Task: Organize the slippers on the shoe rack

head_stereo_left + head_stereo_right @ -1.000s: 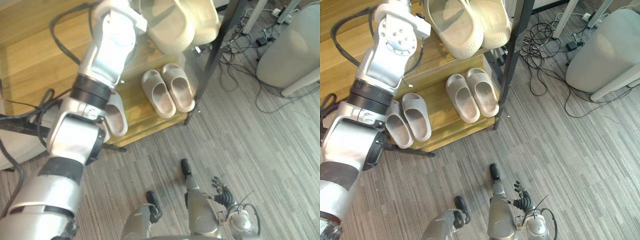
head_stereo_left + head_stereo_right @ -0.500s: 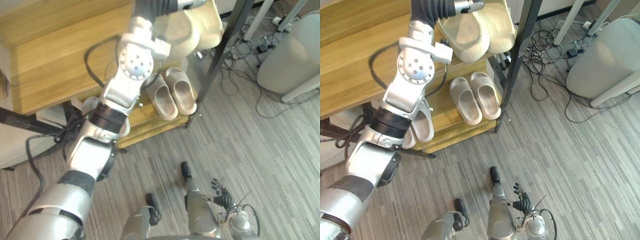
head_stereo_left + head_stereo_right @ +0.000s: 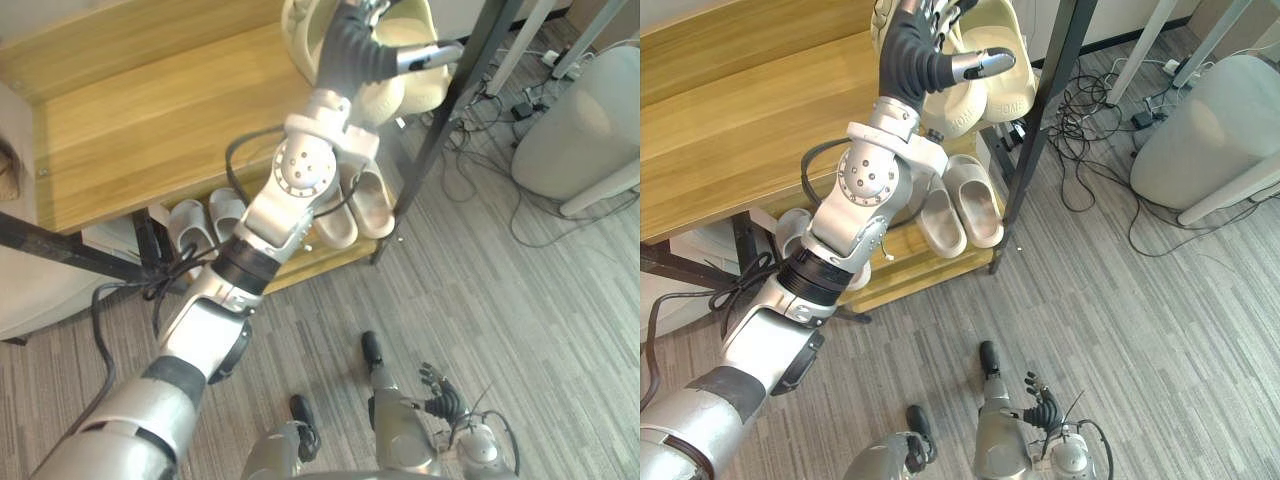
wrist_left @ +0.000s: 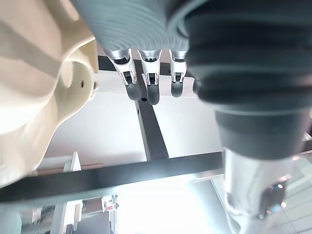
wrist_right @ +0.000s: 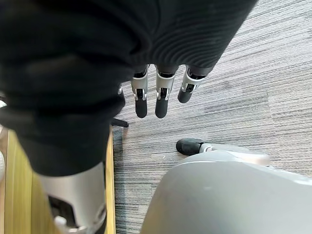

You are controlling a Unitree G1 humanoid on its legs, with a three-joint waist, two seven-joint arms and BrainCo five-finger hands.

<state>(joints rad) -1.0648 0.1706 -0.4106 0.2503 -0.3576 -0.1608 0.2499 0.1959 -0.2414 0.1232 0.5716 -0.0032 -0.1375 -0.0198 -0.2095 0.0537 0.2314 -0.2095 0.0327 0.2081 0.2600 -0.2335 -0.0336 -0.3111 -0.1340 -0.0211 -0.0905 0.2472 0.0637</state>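
Beside the cream slippers, left hand

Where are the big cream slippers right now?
The big cream slippers sit at the right end of the upper wooden shelf, near the top of both eye views, beside the black post, partly covered by the left robot hand.

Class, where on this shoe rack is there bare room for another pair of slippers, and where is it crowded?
Free: the bare wood of the top shelf, left of the cream slippers. Crowded: the right end by the black post, where the left robot hand hovers over those slippers, and the lower shelf with its grey pair and beige pair.
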